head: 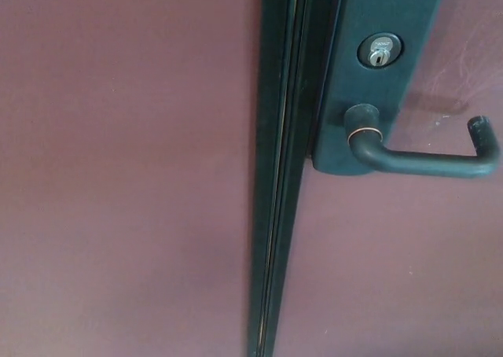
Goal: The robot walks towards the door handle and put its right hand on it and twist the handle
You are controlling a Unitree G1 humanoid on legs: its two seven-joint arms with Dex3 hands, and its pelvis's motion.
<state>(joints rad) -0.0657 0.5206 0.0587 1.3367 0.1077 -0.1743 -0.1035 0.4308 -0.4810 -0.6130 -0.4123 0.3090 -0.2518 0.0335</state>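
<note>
A dark lever door handle juts from a dark green plate at the upper right of the head view. It runs level to the right and its tip bends back toward the door. A silver keyhole cylinder sits above the handle's round base. Neither of my hands shows in the picture.
The maroon door fills the right side and a matching maroon panel the left. A dark vertical frame strip with a thin seam runs between them from top to bottom.
</note>
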